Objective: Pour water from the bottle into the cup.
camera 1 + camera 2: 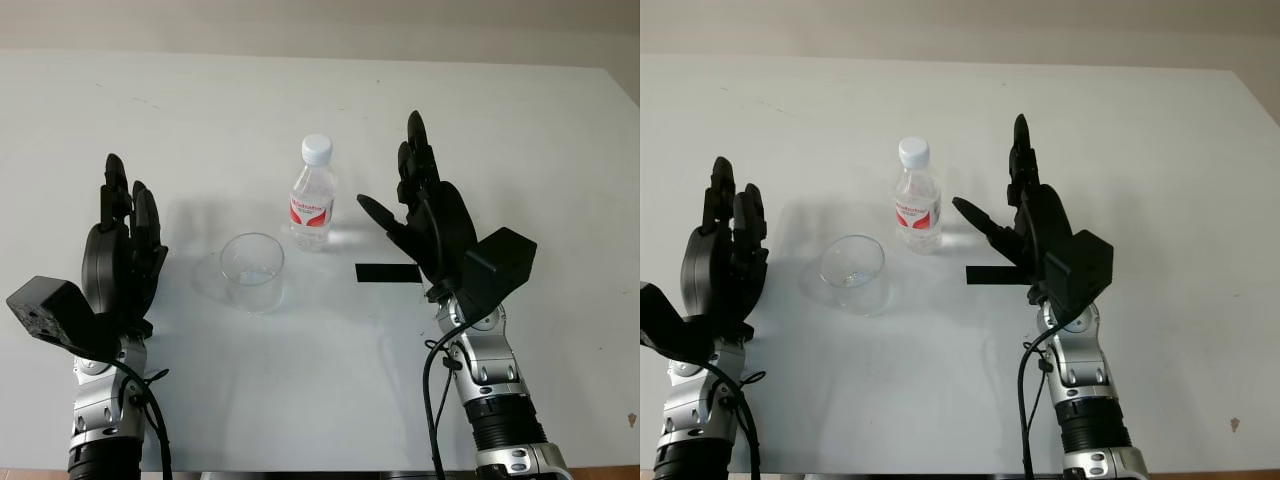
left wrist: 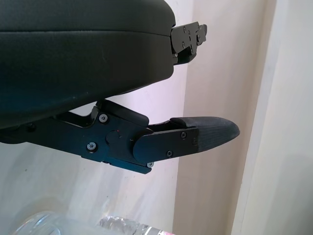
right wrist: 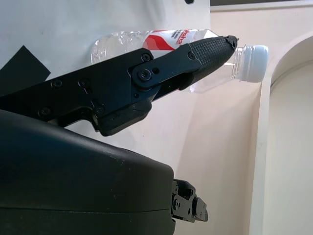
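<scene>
left eye view showed the capped water bottle (image 1: 314,193) standing upright mid-tabletop (image 1: 200,110), the clear plastic cup (image 1: 252,271) just beside it toward the robot's left, and a strip of black tape (image 1: 387,272) near the right hand (image 1: 425,215). that right hand was open beside the bottle, holding nothing, while the left hand (image 1: 122,250) was open, well apart from the cup. the light bottle could tip if a finger nudged it before closing, and with the white cap still on, tilting would pour nothing.
</scene>
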Controlling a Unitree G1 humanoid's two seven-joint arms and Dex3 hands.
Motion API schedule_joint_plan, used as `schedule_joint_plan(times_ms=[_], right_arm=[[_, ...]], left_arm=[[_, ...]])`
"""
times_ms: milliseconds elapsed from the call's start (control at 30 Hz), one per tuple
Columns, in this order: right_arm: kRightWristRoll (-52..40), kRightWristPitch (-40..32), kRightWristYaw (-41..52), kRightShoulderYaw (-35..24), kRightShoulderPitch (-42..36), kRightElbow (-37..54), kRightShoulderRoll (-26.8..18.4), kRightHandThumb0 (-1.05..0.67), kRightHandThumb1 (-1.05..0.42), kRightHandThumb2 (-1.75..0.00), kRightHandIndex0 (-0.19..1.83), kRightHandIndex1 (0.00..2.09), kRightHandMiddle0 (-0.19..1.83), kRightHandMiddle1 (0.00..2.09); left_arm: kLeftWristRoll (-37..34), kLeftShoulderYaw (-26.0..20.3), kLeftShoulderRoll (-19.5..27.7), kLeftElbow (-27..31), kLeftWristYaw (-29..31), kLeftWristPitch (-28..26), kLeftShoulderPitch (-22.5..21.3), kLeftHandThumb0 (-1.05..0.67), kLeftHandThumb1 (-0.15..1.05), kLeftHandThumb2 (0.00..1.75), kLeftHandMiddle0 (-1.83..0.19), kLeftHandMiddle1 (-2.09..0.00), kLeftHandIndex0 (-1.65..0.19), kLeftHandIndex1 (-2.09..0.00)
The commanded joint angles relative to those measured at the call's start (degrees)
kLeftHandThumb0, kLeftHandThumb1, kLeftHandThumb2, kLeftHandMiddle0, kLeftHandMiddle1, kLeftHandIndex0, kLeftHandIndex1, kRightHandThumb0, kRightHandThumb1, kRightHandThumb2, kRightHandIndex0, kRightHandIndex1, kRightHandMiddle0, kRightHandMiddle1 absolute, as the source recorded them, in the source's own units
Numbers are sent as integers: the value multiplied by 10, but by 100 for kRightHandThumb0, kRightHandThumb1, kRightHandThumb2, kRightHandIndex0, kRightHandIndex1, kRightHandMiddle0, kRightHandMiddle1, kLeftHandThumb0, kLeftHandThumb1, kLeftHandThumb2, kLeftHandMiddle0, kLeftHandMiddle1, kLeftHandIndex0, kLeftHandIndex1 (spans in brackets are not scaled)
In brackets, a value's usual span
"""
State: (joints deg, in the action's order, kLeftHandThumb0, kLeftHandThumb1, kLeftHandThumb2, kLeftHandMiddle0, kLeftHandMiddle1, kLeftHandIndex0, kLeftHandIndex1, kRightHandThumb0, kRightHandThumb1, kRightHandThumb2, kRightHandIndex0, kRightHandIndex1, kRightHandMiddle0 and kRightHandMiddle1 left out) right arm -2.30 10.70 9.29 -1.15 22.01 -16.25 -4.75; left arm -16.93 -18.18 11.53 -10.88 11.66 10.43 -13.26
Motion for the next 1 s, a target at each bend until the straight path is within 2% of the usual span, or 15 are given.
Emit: schedule_joint_plan(times_ms=[0,367,967], right_arm=[[4,10,0,1,3,-13,-4,-83,-98,-5,-19,0,-19,0],[12,29,22,11,28,-69,-5,-87,-97,-5,-19,0,-19,0],[52,79,33,50,160,-193,10,-95,-95,-5,-19,0,-19,0]], left_arm=[[4,0,11,-1,7,7,-5,-76,105,56,19,-1,19,0],[6,-1,18,-12,4,11,-15,-75,105,54,19,-3,18,-2],[0,3,15,-12,2,5,-23,-74,105,54,19,-4,18,-3]])
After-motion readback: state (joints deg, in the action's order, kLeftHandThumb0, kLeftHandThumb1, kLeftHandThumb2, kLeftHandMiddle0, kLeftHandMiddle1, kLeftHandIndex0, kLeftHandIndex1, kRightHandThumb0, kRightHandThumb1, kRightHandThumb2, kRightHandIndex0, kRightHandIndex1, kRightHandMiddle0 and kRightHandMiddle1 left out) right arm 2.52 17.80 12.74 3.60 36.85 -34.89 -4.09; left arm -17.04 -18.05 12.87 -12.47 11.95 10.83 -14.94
